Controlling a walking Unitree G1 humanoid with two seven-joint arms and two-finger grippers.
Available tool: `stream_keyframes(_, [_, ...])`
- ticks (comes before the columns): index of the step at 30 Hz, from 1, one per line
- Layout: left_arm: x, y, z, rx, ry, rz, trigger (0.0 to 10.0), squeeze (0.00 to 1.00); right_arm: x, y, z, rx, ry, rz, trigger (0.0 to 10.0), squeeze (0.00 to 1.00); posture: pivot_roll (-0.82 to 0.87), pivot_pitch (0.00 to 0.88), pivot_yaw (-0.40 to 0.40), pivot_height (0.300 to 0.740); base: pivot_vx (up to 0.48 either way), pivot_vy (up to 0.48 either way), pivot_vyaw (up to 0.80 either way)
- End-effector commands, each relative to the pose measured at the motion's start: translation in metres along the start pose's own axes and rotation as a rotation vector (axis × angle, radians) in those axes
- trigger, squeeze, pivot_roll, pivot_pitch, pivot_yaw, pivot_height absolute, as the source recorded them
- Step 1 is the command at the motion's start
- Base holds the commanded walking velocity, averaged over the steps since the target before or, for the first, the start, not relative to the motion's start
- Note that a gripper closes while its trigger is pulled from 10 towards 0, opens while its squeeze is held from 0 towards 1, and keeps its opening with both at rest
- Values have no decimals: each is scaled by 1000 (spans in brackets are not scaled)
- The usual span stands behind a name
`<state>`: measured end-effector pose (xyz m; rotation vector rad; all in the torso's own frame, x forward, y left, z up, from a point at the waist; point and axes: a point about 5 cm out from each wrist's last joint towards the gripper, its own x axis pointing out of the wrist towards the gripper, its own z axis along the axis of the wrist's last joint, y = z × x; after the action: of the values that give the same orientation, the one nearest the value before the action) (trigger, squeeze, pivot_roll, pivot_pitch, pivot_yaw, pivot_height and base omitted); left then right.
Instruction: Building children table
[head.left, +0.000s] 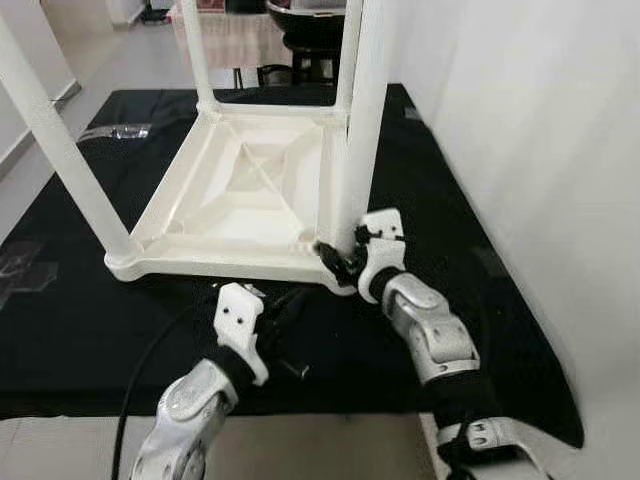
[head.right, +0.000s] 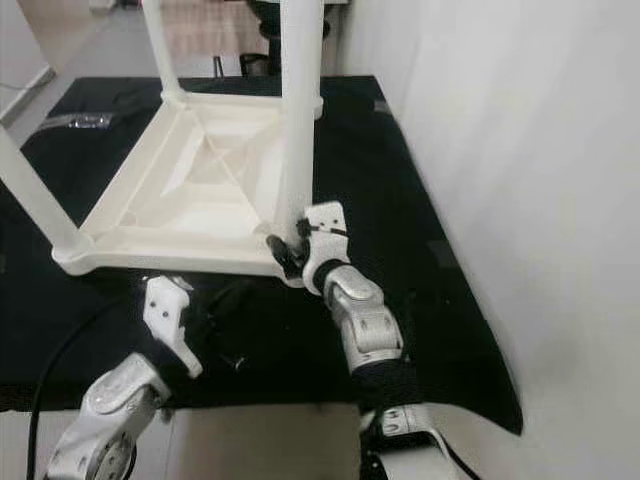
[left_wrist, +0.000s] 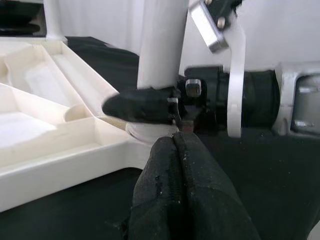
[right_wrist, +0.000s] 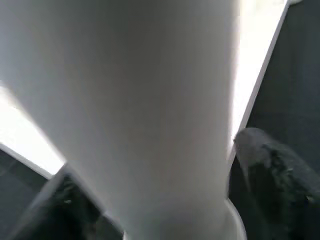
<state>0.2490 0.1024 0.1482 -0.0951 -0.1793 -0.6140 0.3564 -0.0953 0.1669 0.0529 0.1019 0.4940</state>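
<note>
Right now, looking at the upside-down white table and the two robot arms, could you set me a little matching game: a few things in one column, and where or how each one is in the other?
Column one:
1. right gripper
2. left gripper
3. white plastic table top
4. black mat

Column two:
A. spread over a raised table top beneath everything
B. fingers either side of the base of the near right white table leg
C. lying upside down with legs pointing up
D. fingers pressed together, low over the mat near that corner

Pairs: 1-B, 2-D, 3-C, 4-A
</note>
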Motion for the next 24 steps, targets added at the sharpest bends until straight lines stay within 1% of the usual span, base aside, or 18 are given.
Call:
stream_keyframes(1, [-2, 0, -6, -7, 29, 3, 10000, 0, 3, 4, 24, -37, -93, 127, 10000, 0, 25, 129, -20, 740, 0, 0, 0])
stream_keyframes(2, [-2, 0, -6, -7, 29, 3, 10000, 0, 3, 4, 24, -37, -93, 127, 10000, 0, 25, 129, -20, 740, 0, 0, 0])
stream_keyframes(3, [-2, 0, -7, -9, 30, 2, 10000, 0, 1, -2, 32, -85, -111, 224, 10000, 0, 22, 127, -22, 740, 0, 0, 0])
stream_keyframes(5, [-2, 0, -7, -9, 30, 2, 10000, 0, -1, -14, 32, -135, -86, 296, 10000, 0, 22, 127, -23, 740, 0, 0, 0])
stream_keyframes(6, [-2, 0, -7, -9, 30, 2, 10000, 0, -1, -14, 32, -135, -86, 296, 10000, 0, 22, 127, -23, 740, 0, 0, 0])
stream_keyframes(8, [-2, 0, -7, -10, 30, 2, 10000, 0, -2, -23, 31, -160, -59, 331, 10000, 0, 22, 125, -25, 740, 0, 0, 0])
stream_keyframes(9, [-2, 0, -7, -10, 30, 2, 10000, 0, -2, -23, 31, -160, -59, 331, 10000, 0, 22, 125, -25, 740, 0, 0, 0])
stream_keyframes(10, [-2, 0, -8, -9, 30, 3, 10000, 0, -2, -29, 29, -195, -31, 347, 10000, 0, 25, 124, -27, 740, 0, 0, 0])
stream_keyframes(11, [-2, 0, -8, -9, 30, 3, 10000, 0, -2, -29, 29, -195, -31, 347, 10000, 0, 25, 124, -27, 740, 0, 0, 0])
stream_keyframes(13, [-2, 0, -8, -10, 30, 4, 10000, 0, -4, -41, 29, -226, 8, 373, 10000, 0, 26, 124, -27, 740, 0, 0, 0])
stream_keyframes(14, [-2, 0, -8, -10, 30, 4, 10000, 0, -4, -41, 29, -226, 8, 373, 10000, 0, 26, 124, -27, 740, 0, 0, 0])
stream_keyframes(15, [-3, 0, -8, -10, 30, 4, 10000, 0, -5, -46, 31, -214, 10, 382, 0, 0, 26, 125, -26, 740, 0, 0, 0])
stream_keyframes(19, [-3, 0, -7, -10, 31, 4, 10000, 0, -5, -54, 32, -197, 10, 377, 0, 0, 29, 130, -23, 740, 0, 0, 0])
stream_keyframes(24, [-3, -1, -7, -10, 32, 3, 10000, 0, -5, -58, 31, -184, 6, 366, 0, 0, 29, 135, -21, 740, 0, 0, 0])
